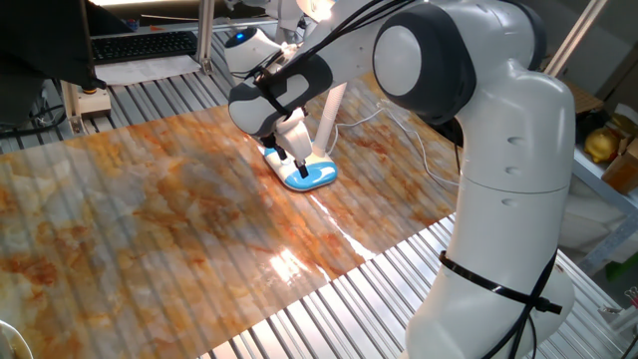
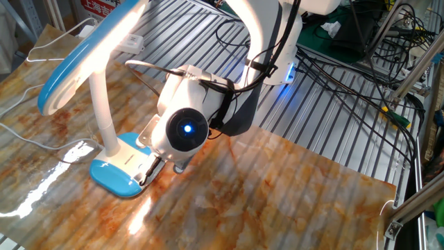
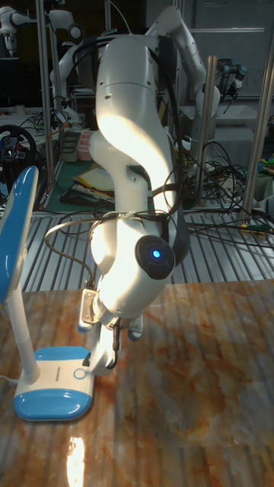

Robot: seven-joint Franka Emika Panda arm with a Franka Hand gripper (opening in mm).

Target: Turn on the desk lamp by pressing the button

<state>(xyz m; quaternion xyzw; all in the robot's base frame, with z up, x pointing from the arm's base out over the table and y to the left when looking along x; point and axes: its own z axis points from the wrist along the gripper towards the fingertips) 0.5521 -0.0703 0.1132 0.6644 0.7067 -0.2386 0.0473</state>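
The desk lamp has a glossy oval base, white in the middle with blue ends, a smooth white upright stem, and a long flat blue-and-white head. It stands on the desk, whose surface is a shiny, marbled orange-brown sheet laid over ribbed metal slats. A thin white cord trails from the base toward 9 o'clock in the other fixed view.

The white, rounded arm bends down from 12 o'clock, its wrist tilted so the hand points at the base's edge, at about 3 o'clock of the base in the tall fixed view. The dark fingers are parted.

Only the tall fixed view shows a ring-shaped mark on the base top, just beside the fingertips. More than one fixed view shows the arm's big white pedestal.
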